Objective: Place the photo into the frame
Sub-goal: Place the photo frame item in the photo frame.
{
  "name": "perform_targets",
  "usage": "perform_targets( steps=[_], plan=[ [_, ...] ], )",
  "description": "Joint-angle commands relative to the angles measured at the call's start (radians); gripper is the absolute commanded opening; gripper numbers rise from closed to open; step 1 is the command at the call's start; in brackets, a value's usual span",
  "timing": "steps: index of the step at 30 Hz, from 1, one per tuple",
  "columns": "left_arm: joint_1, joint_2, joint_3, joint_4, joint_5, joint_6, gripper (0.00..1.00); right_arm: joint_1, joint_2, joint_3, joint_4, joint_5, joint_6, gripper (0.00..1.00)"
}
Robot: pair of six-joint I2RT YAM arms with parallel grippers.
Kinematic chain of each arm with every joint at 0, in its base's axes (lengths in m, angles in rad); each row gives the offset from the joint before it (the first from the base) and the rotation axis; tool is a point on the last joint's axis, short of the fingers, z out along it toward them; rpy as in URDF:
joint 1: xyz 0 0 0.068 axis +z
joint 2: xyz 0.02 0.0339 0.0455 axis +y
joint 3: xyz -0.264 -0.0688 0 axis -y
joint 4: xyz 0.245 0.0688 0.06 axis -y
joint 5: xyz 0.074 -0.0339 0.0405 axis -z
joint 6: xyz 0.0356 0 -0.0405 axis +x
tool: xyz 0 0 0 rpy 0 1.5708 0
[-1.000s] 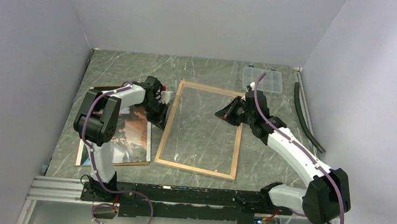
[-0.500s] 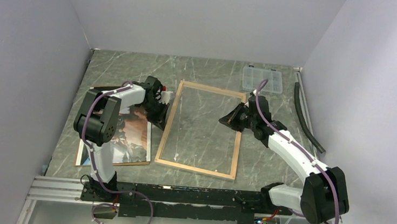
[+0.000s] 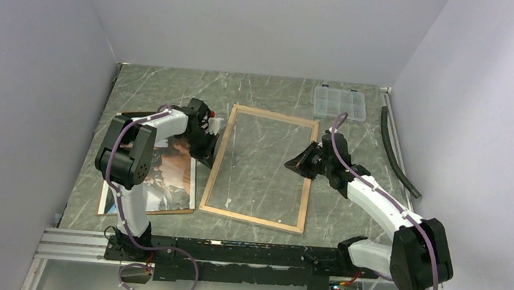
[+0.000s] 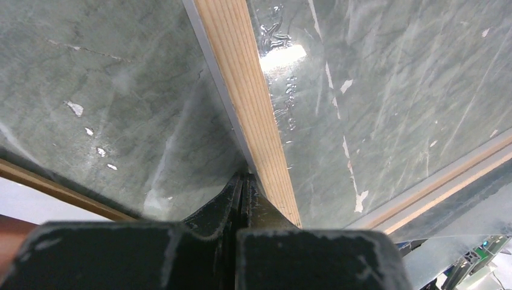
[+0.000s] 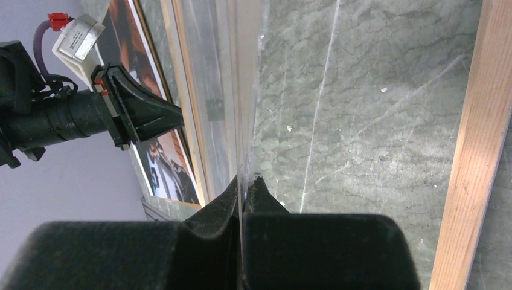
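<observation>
Table (image 3: 273, 94): grey-green marble, white veins. Frame (image 3: 215, 162): pale wood rails, straight grain; pane (image 3: 259, 166) clear. Photo (image 3: 167, 178): dark, orange-red and skin tones. Left arm (image 3: 162, 119): white and black. Compartment box (image 3: 340, 103): clear. Wall (image 3: 251, 18): pale lilac-grey.

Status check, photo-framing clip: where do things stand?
Left gripper shut, tips at left rail of frame. Right gripper shut on edge of clear pane. Photo outside, not yet in.

Soft, even overhead light leaves faint shadows on the bench (image 3: 175, 85). White glare flares on the pane (image 4: 284, 57). Close to the lenses, the left hand (image 4: 241, 181) and right hand (image 5: 244, 181) blur.
</observation>
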Motion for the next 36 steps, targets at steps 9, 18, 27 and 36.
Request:
perform_targets(
  steps=[9, 18, 27, 36],
  plan=[
    [-0.006, -0.036, 0.007, 0.002, -0.019, -0.001, 0.03, 0.004, -0.022, -0.019, 0.062, -0.023, 0.014, 0.0],
    [-0.015, -0.029, 0.01, 0.005, -0.022, 0.0, 0.03, 0.005, -0.008, 0.045, 0.147, -0.057, -0.035, 0.0],
    [-0.015, -0.02, 0.02, 0.001, -0.024, 0.001, 0.03, 0.005, -0.021, 0.054, 0.209, -0.096, -0.083, 0.0],
    [-0.015, -0.018, 0.023, -0.002, -0.031, 0.0, 0.03, 0.009, -0.035, 0.066, 0.209, -0.103, -0.082, 0.0]
  ],
)
